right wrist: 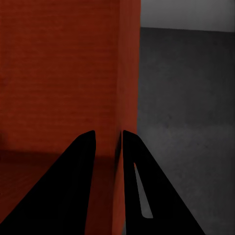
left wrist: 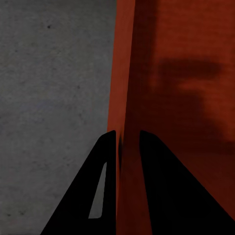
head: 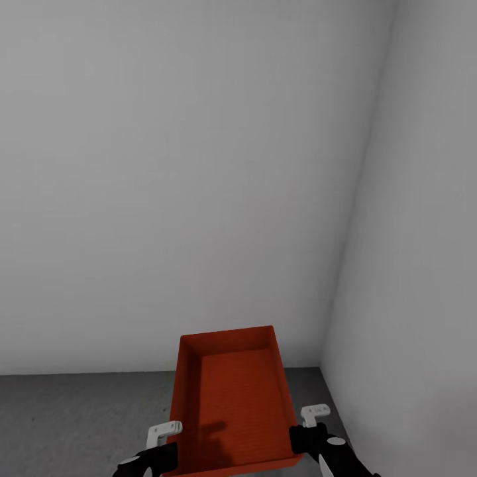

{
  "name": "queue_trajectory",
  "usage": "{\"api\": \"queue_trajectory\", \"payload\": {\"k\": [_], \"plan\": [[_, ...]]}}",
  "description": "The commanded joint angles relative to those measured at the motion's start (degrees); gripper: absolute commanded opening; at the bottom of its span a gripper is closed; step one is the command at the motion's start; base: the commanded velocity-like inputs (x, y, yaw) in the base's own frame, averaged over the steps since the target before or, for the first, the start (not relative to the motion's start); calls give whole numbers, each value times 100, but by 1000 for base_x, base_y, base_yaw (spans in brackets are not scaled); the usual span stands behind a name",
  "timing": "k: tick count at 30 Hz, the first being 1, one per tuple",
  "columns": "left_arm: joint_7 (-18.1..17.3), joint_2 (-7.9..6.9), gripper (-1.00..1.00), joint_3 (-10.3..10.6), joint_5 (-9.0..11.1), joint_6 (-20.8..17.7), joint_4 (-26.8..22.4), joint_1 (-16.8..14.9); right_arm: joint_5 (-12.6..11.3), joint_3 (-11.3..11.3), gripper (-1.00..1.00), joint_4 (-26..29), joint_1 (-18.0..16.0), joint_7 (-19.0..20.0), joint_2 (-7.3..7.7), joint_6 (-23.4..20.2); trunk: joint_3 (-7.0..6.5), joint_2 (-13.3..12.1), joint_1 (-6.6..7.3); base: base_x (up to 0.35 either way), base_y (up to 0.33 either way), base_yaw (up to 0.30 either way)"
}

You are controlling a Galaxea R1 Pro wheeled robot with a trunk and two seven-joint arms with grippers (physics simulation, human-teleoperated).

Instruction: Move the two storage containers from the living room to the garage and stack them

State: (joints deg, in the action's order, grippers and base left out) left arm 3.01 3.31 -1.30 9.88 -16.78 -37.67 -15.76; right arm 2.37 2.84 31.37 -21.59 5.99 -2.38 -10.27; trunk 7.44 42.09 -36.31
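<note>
An orange-red open-topped bin (head: pixel 235 404) is held up between the robot's two arms in a corner of the garage, where two plain pale grey walls (head: pixel 165 185) meet above a dark grey speckled concrete floor (head: pixel 73 417). The left gripper (head: pixel 162 457) grips the bin's left side wall near its close end, and the right gripper (head: pixel 311 447) grips the right side wall opposite. In the left wrist view, the left gripper (left wrist: pixel 128 142) has its jaws clamped on the thin wall, one dark finger (left wrist: pixel 93 191) outside over the floor (left wrist: pixel 49 98) and the other inside the bin (left wrist: pixel 176 73). In the right wrist view, the right gripper (right wrist: pixel 108 139) likewise has its jaws clamped on the wall of the bin (right wrist: pixel 58 73), one finger (right wrist: pixel 147 196) outside above the floor (right wrist: pixel 191 98). The bin is empty, with shadows across its bottom.
</note>
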Motion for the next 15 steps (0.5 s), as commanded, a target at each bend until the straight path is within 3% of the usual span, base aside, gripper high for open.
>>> {"api": "queue_trajectory", "payload": {"k": [1, 5, 15], "plan": [[164, -103, -100, -2, -300, 404, -21, 3, -281, -21, -100, 1, -7, 210, 2, -37, 10, 8, -1, 0, 0, 0], [164, -103, -100, -2, -301, 404, -21, 3, -281, -21, -100, 1, -7, 210, 1, -37, 10, 8, -1, 0, 0, 0], [164, -103, -100, -2, -303, 404, -21, 3, -281, -20, -100, 1, -7, 210, 2, -37, 212, 409, -221, 0, 0, 0]]}}
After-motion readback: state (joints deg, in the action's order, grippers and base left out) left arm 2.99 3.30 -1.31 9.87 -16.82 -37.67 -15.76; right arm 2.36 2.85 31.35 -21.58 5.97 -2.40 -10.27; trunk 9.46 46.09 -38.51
